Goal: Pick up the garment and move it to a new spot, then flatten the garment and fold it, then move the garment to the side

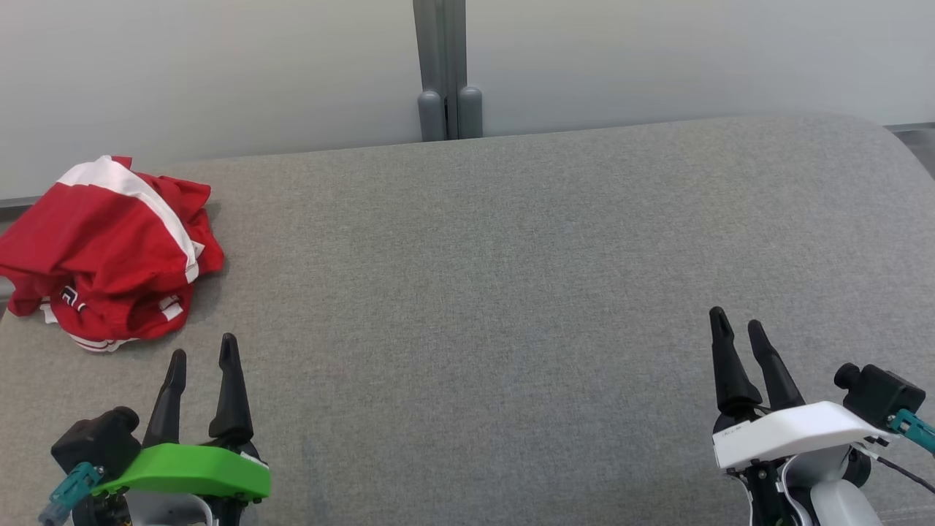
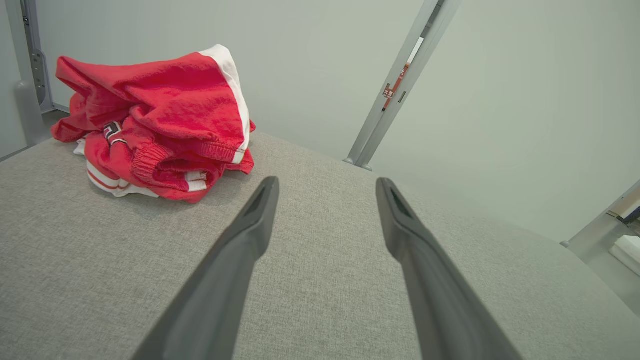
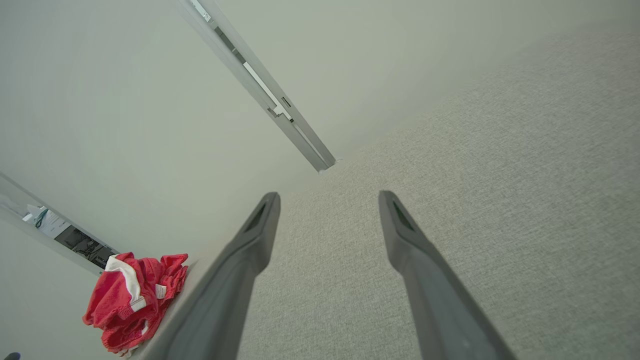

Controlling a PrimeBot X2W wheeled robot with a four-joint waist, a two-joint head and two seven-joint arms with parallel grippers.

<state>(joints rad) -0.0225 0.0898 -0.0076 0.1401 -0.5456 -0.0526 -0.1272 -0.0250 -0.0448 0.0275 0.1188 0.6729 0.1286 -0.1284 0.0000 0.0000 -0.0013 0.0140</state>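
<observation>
The garment (image 1: 109, 252) is a crumpled red heap with white stripes, lying at the far left of the grey fabric surface (image 1: 482, 292). In the left wrist view the garment (image 2: 160, 125) lies ahead and to the left of the fingers. My left gripper (image 1: 203, 352) is open near the front left, a short way in front of the heap and apart from it, nothing between its fingers (image 2: 250, 235). My right gripper (image 1: 738, 325) is open at the front right, far from the cloth. In the right wrist view the garment (image 3: 132, 300) is small at the lower left.
A pale wall runs along the back of the surface, with a grey post (image 1: 445, 73) at its middle. The surface's right end curves away at the far right (image 1: 898, 161). The garment lies close to the left edge.
</observation>
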